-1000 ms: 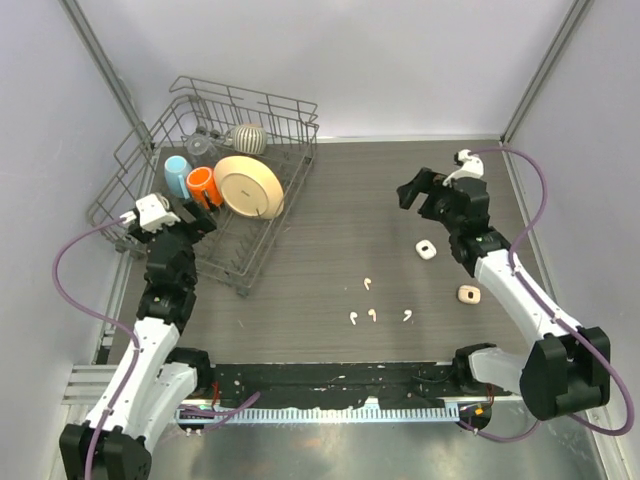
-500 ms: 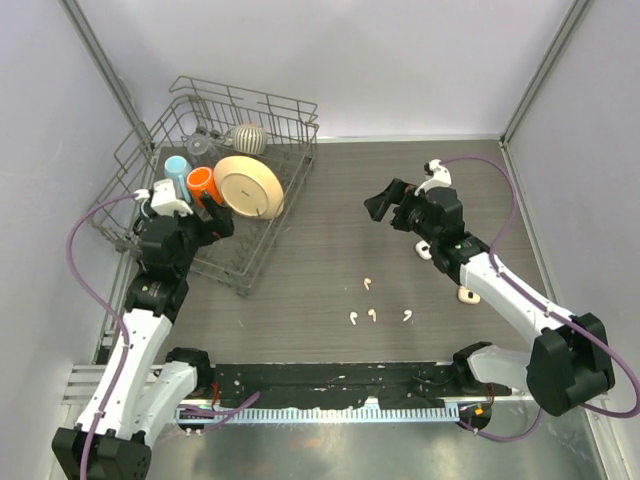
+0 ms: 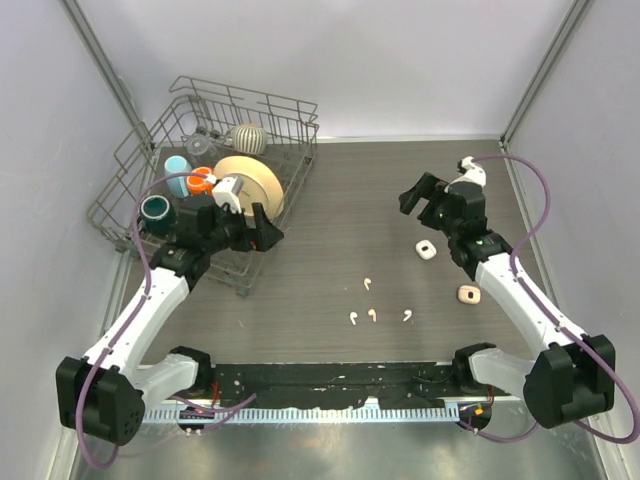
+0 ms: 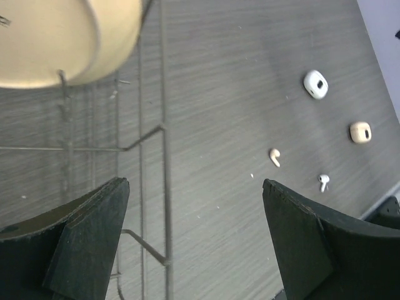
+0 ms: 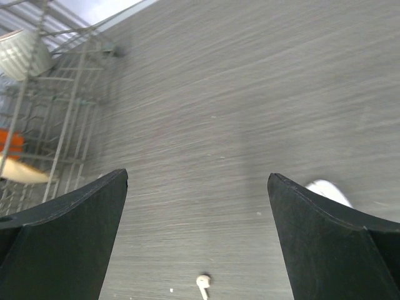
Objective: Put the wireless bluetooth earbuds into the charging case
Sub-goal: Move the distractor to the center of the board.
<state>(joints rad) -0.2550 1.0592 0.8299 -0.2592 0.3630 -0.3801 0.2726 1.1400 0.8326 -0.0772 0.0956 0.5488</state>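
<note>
With our left end effector (image 3: 262, 229) and right end effector (image 3: 419, 194) both spread and empty, we judge the earbuds (image 3: 372, 315) light, hard and slippery, best pinched gently across the stem.

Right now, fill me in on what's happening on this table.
Nothing is held yet. Four earbuds lie loose on the table, with a white case and a beige case to their right. The left gripper hovers at the edge of the dish rack. The right gripper hovers beyond the white case. Both have their jaws open and empty.
</note>
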